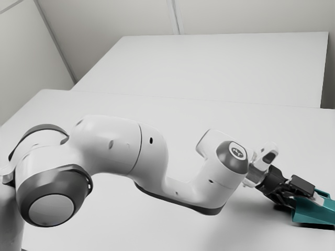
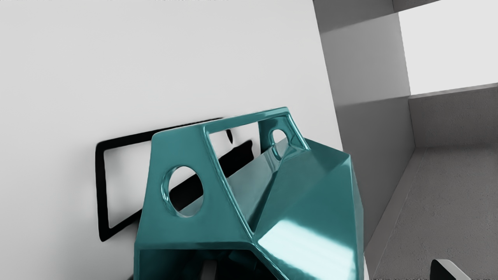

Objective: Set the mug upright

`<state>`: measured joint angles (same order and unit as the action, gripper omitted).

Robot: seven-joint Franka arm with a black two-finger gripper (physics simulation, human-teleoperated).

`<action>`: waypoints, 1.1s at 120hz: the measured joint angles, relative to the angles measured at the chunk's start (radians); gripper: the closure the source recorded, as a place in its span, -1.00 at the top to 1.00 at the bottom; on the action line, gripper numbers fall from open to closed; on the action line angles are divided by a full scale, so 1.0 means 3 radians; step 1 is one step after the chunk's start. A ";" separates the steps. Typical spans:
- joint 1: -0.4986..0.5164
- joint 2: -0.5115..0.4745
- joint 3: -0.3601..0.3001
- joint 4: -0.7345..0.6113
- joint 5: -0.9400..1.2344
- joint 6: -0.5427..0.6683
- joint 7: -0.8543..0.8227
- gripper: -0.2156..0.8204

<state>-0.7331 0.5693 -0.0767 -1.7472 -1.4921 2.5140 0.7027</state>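
At the exterior view's right edge, a black two-finger claw point(image 1: 310, 201) on a white robot arm point(image 1: 112, 144) is open around part of an angular teal mug point(image 1: 314, 213), which is partly cut off by that edge, on or just above the pale worktop point(image 1: 131, 225). In the wrist view, one fingertip point(image 2: 447, 270) stands apart from the mug's glossy, faceted side, and a dark shadow point(image 2: 101, 186) falls on the worktop beside it.
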 joint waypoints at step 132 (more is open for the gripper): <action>0.0007 -0.0004 0.0025 0.0024 -0.0102 -0.0178 0.0141 -0.86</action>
<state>-0.7310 0.5680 -0.0691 -1.7401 -1.5226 2.4605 0.7451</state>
